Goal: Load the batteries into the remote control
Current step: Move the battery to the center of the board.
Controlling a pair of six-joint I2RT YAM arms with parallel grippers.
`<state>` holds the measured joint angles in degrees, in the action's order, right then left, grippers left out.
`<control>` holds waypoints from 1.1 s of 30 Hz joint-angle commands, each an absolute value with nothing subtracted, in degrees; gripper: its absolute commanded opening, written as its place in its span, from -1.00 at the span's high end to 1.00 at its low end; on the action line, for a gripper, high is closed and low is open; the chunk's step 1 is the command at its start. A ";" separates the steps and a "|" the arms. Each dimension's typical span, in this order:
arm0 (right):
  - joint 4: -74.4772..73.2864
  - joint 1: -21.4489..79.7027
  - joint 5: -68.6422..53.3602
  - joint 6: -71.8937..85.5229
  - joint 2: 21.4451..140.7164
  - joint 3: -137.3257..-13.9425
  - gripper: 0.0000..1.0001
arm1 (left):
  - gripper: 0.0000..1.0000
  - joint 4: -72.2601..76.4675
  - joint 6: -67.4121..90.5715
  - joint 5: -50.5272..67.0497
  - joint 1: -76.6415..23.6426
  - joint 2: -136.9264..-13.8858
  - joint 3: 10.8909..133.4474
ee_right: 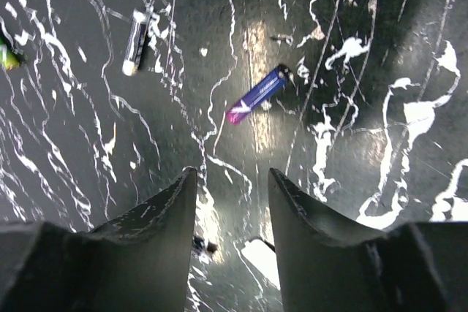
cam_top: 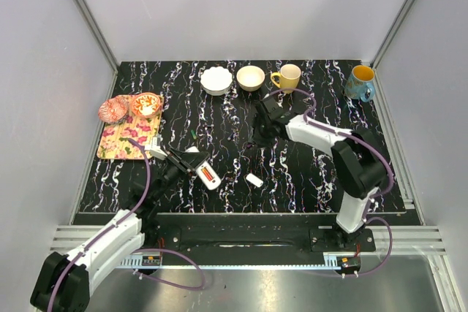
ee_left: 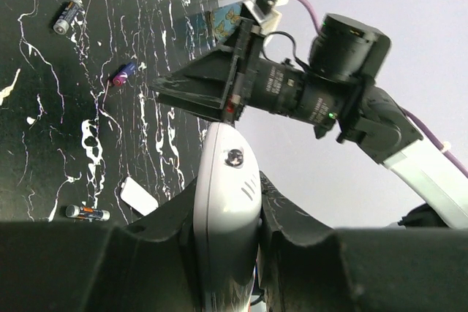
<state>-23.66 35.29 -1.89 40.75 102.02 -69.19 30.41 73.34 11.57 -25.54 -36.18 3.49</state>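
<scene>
My left gripper (ee_left: 228, 189) is shut on the white remote control (ee_left: 223, 202), held above the table's near left (cam_top: 208, 175); a reddish strip shows on its upper face. Several batteries lie loose on the dark marbled table, among them a dark one (ee_left: 67, 16), a purple one (ee_left: 123, 73) and an orange one (ee_left: 86, 213). My right gripper (ee_right: 230, 180) hovers open over the table with nothing between its fingers. The purple battery (ee_right: 257, 94) lies just ahead of its tips and the dark battery (ee_right: 135, 42) further left. Seen from above, the right gripper (cam_top: 260, 135) is mid-table.
A small white cover piece (cam_top: 254, 179) lies near the front middle. Two bowls (cam_top: 216, 80), a yellow mug (cam_top: 287, 77) and a blue mug (cam_top: 360, 82) line the back edge. A patterned tray (cam_top: 121, 140) with two dishes sits at the left.
</scene>
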 commanded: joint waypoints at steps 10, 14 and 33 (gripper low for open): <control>-26.81 35.16 3.51 51.77 113.02 -78.04 0.20 | 1.00 37.35 75.32 13.71 -25.31 -36.47 3.61; -27.33 35.07 3.08 52.47 115.05 -79.27 0.18 | 1.00 37.27 75.50 13.36 -25.49 -36.04 3.34; -34.61 32.52 3.95 42.46 117.07 -79.71 1.00 | 1.00 37.00 76.03 12.92 -25.49 -37.79 4.04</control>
